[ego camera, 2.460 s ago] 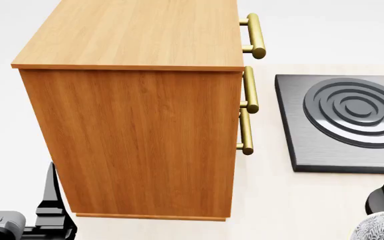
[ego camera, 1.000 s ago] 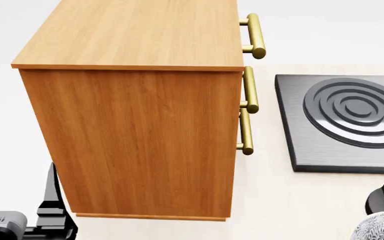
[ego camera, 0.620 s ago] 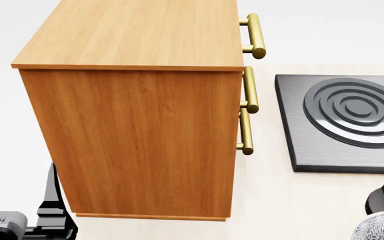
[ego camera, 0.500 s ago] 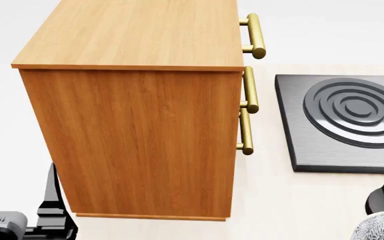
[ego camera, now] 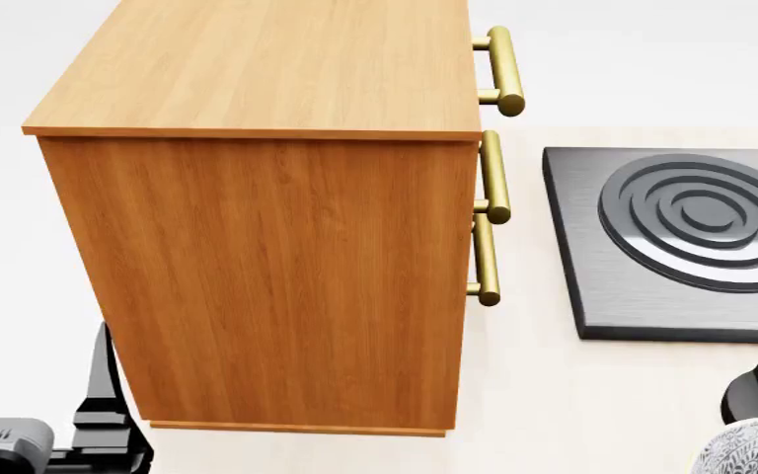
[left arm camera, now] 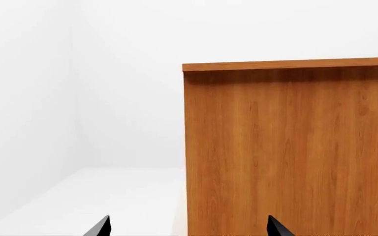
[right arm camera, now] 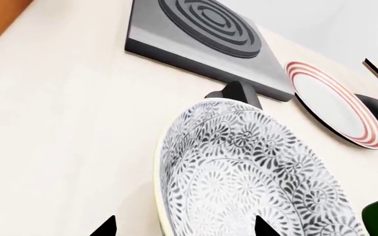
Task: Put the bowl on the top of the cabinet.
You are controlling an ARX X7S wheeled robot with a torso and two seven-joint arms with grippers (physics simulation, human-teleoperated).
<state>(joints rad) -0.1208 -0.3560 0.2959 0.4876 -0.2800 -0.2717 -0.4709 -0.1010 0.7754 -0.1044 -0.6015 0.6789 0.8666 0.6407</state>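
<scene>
- The bowl (right arm camera: 255,182) sits low at your right, over the table (right arm camera: 57,123) by the stove plate (right arm camera: 202,29); right gripper (right arm camera: 182,227) straddles its rim, hold unclear.
- Cabinet (ego camera: 273,69) top bare: lift and placement remain.
- Left gripper (left arm camera: 185,227) spread wide, empty.

Pale tabletop (ego camera: 524,395), cabinet (ego camera: 273,276), burner slab (ego camera: 682,237), red-ringed plate (right arm camera: 333,105)

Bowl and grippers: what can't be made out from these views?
- Bowl: in the head view only a sliver shows, cut by the frame corner; in the right wrist view its lower part is cut off.
- Right gripper: only fingertips show; whether they grip the bowl cannot be told.
- Left gripper: only tips show.
- Cabinet: its drawer front is turned away from the head view.
</scene>
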